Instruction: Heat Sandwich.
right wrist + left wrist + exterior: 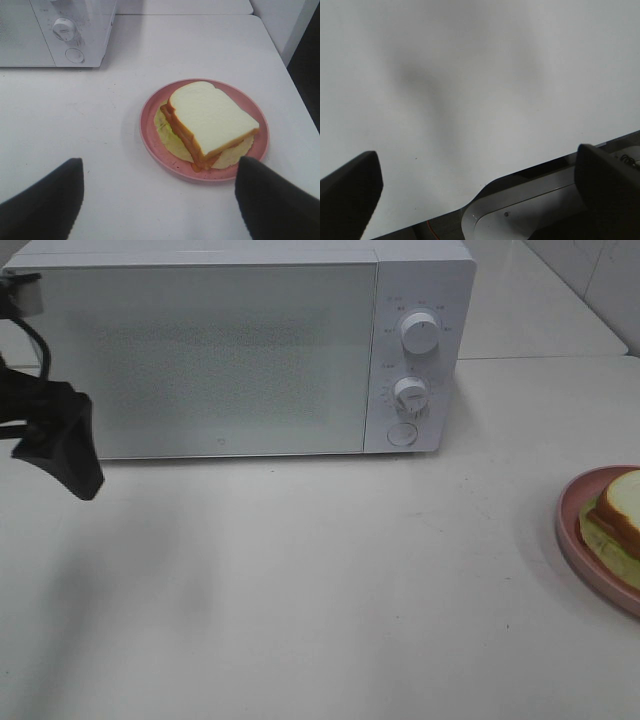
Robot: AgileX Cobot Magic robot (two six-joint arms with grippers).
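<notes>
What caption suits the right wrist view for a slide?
Open right claw hovering before the sandwich on its pink plate, microwave door shut.

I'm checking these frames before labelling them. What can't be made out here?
- Exterior high: sandwich and pink plate cut off by the right edge.
- Exterior high: microwave dial markings too small; interior hidden by its closed door.
- Exterior high: right gripper out of frame.

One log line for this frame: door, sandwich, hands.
microwave door: shut | sandwich: on pink plate | left hand: open, empty | right hand: open, empty
</notes>
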